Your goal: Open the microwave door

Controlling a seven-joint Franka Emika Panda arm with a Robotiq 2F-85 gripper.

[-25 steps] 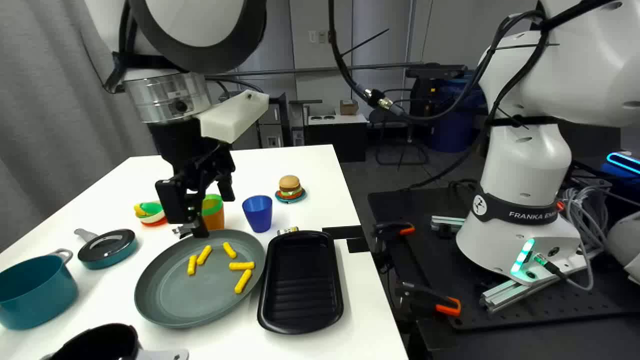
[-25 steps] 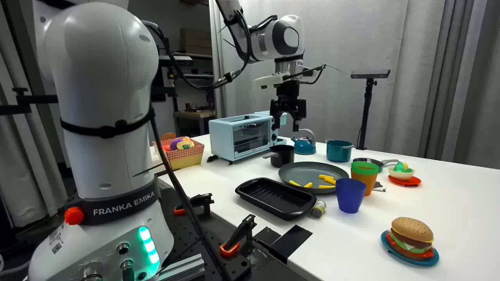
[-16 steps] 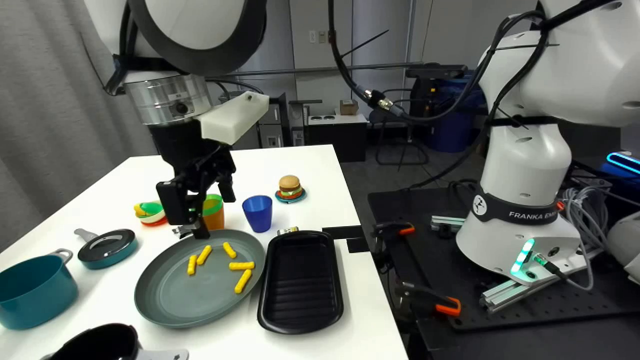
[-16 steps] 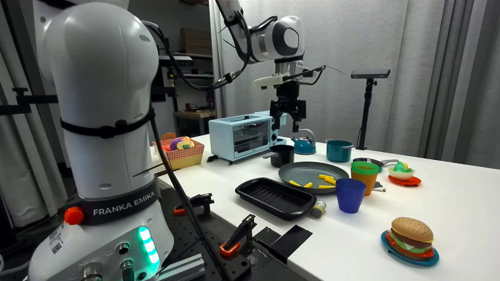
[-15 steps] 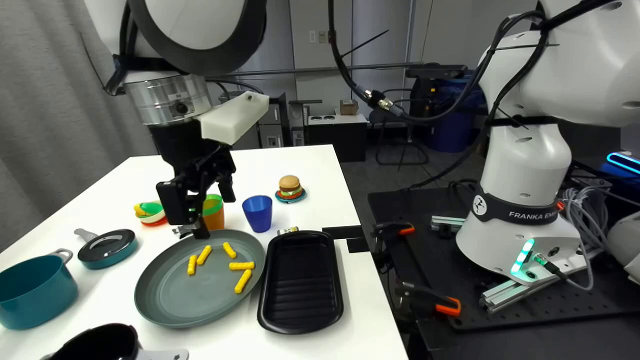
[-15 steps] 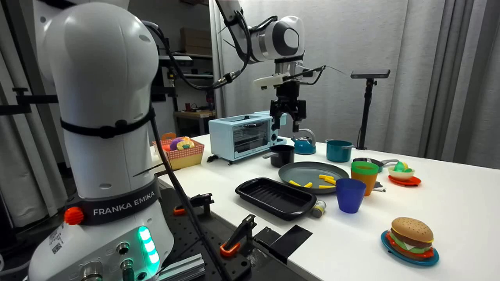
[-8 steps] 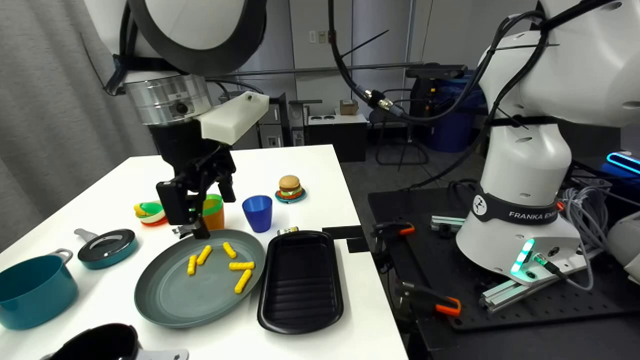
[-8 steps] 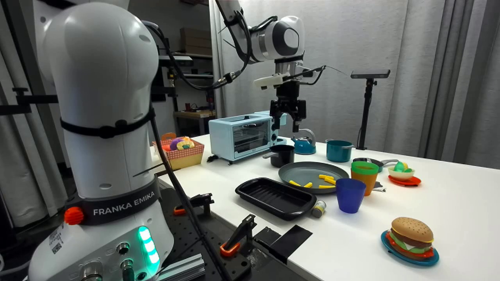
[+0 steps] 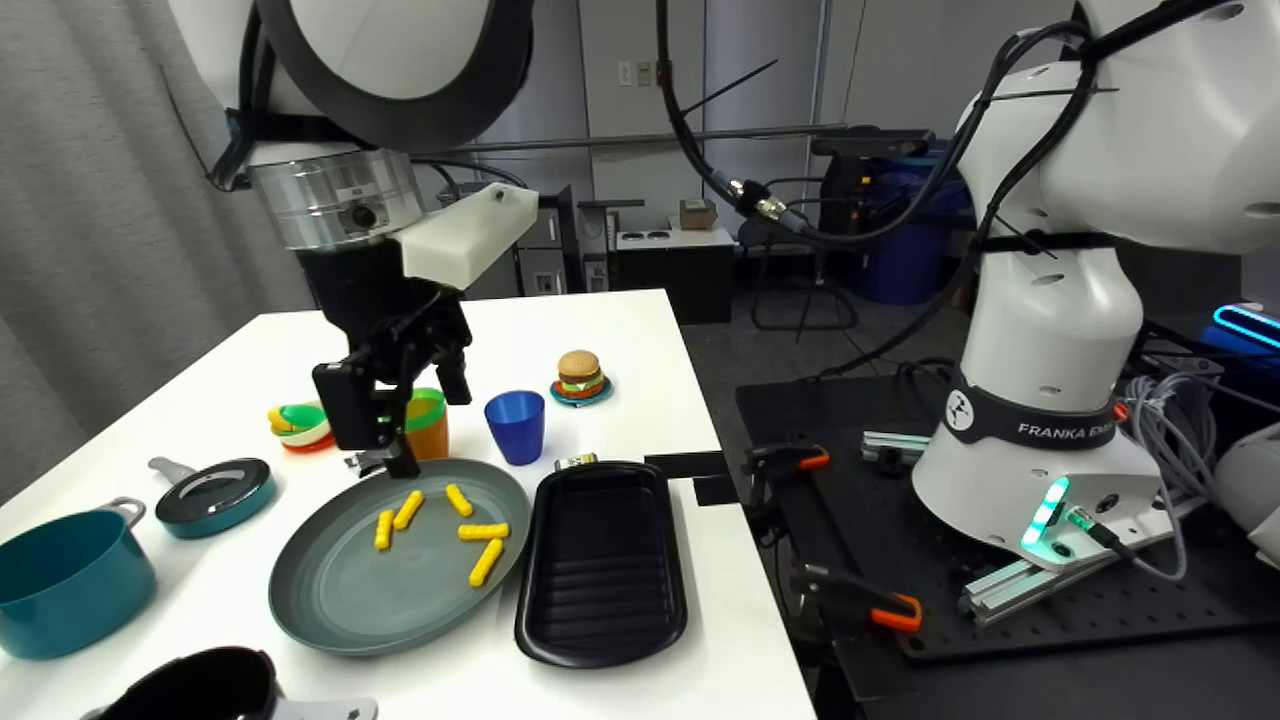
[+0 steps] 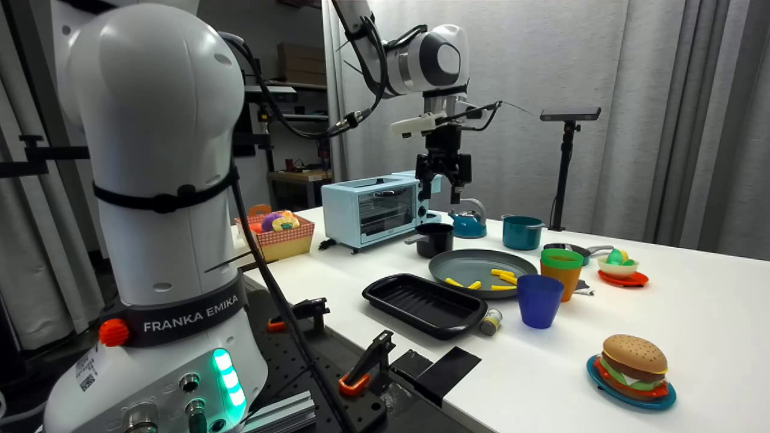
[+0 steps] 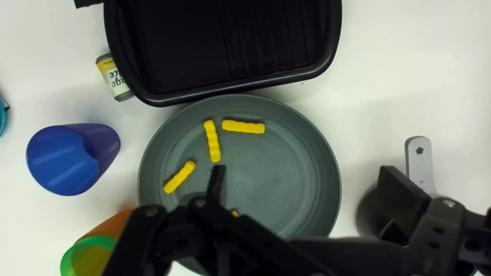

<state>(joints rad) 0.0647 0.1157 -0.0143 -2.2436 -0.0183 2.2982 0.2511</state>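
The microwave is a light-blue toaster-oven-like appliance [image 10: 340,210] at the back of the table in an exterior view. Its dark glass door [image 10: 386,211] looks shut, with a dark bar along the top. It is out of view in the wrist view. My gripper [image 10: 440,197] is open and empty, pointing down; in that view it overlaps the appliance's right end with the knobs. In the wrist view the gripper [image 11: 303,168] is spread wide, with a grey plate [image 11: 268,176] below and the black pot beneath one finger. It also shows in an exterior view [image 9: 430,433].
A black pot [image 10: 434,240] stands before the appliance's right end. A teal kettle [image 10: 468,224] and teal pot [image 10: 522,233] stand beside it. A black tray [image 10: 424,305], orange-green cup [image 10: 560,273], blue cup [image 10: 539,302] and toy burger [image 10: 634,367] stand nearer. A basket [image 10: 280,240] stands left.
My arm and gripper sank by a very small amount between the oldest frames and the following ones. Since then nothing visibly moves, and the objects stay in place.
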